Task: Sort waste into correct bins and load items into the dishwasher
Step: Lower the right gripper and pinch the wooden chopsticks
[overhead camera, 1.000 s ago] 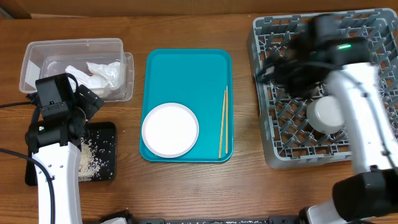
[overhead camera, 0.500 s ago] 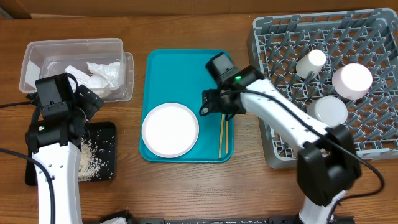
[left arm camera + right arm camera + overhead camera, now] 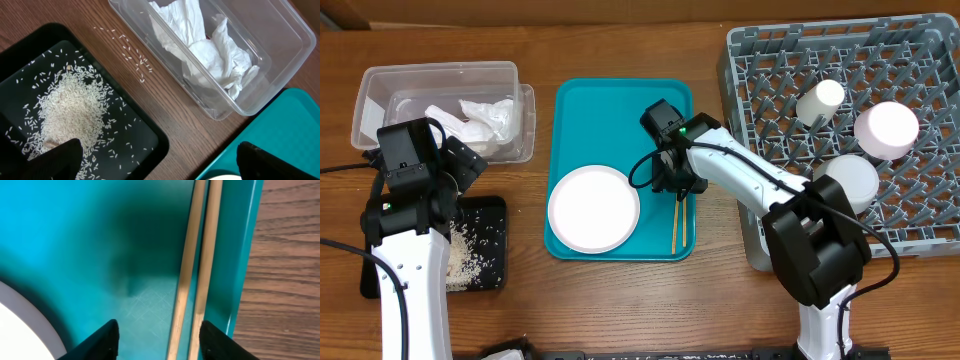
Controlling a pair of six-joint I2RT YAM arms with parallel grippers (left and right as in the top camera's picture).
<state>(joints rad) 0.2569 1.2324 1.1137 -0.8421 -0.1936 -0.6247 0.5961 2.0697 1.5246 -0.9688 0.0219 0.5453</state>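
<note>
Loading the wooden chopsticks (image 3: 200,255) is underway: the right gripper (image 3: 161,342), jaws spread, is straddling both sticks at the teal tray's (image 3: 620,100) right edge. The next move likely calls for lowering, pinching them, then carrying them right to the dish rack (image 3: 750,230). The left gripper (image 3: 165,167), jaws spread, is hovering by the black tray (image 3: 30,55).

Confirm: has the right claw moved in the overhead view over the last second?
Yes. The right claw left the dish rack and went leftward; it now sits over the chopsticks by the teal tray's right edge.
</note>
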